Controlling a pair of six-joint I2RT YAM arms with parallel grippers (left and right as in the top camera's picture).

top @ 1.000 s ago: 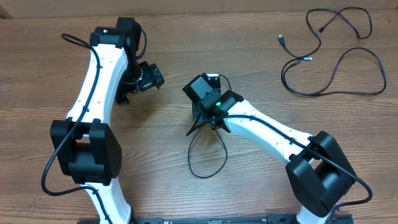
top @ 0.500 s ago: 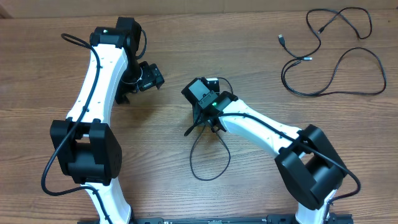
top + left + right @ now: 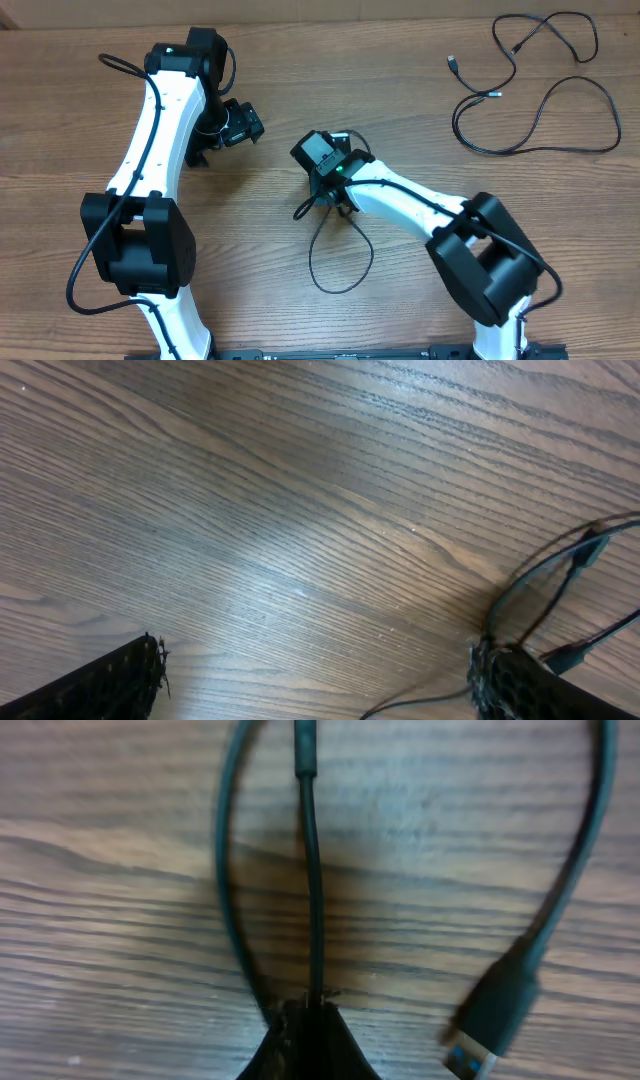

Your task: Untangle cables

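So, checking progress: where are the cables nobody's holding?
Overhead view: the loose cables lie in the table's far right corner, well away from the right gripper, which is shut on another cable.

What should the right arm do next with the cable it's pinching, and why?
Probably lay it down on the table where it is and open to let it go: the right gripper is shut on two strands of the cable.
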